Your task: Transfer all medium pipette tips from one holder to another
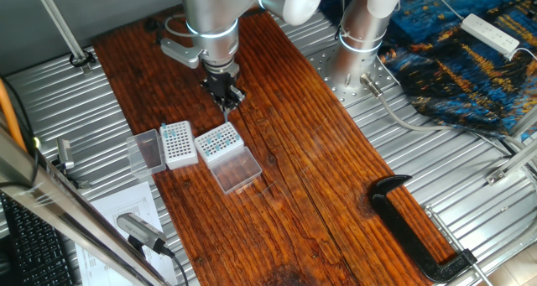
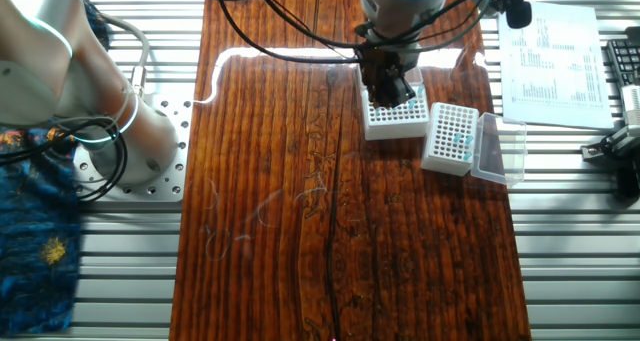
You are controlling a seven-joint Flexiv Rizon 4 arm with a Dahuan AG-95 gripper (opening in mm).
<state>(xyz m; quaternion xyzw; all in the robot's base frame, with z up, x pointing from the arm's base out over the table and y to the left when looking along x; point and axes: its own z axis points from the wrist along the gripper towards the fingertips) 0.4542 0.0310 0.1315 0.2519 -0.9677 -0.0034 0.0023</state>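
gripper [image 1: 226,101] over the far edge of one white-sided rack [image 1: 220,142], fingers close together, whether they pinch a tip cannot be told | medium tips [image 1: 175,136] in both grids | other white-sided rack [image 1: 178,143] just beside, lid [image 1: 148,152] open outward | bare wooden board [image 1: 285,177] toward black clamp [image 1: 411,223]

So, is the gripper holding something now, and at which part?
It cannot be told: the gripper hangs over one white-sided rack, but any tip between its fingers is too small to see.
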